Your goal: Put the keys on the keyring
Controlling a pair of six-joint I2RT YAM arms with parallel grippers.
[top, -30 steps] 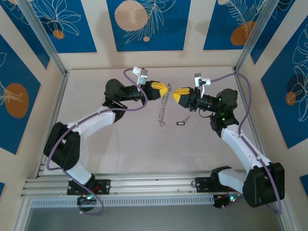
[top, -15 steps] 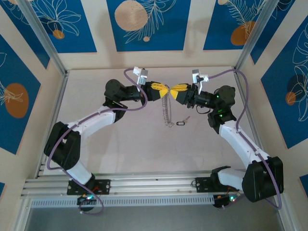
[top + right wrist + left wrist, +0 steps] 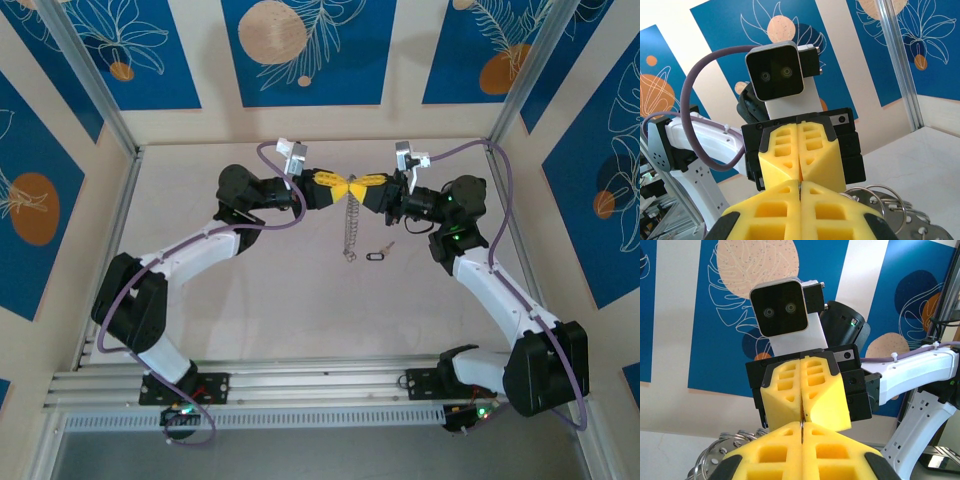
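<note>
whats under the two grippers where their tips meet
The keyring hangs down like a chain below the left gripper and right gripper, both shut. Its top end is covered where they meet. The key lies nearby.

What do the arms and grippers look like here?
The left arm and right arm have white links, black joints and purple cables. The left gripper and right gripper have yellow cut-out wedge fingers, each topped by a white camera.

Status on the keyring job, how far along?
Done: keyring lifted, hanging down. In hand: left gripper and right gripper, both shut, pinch its top, tip to tip. To do: key lies loose on the table, not yet picked up or threaded.
</note>
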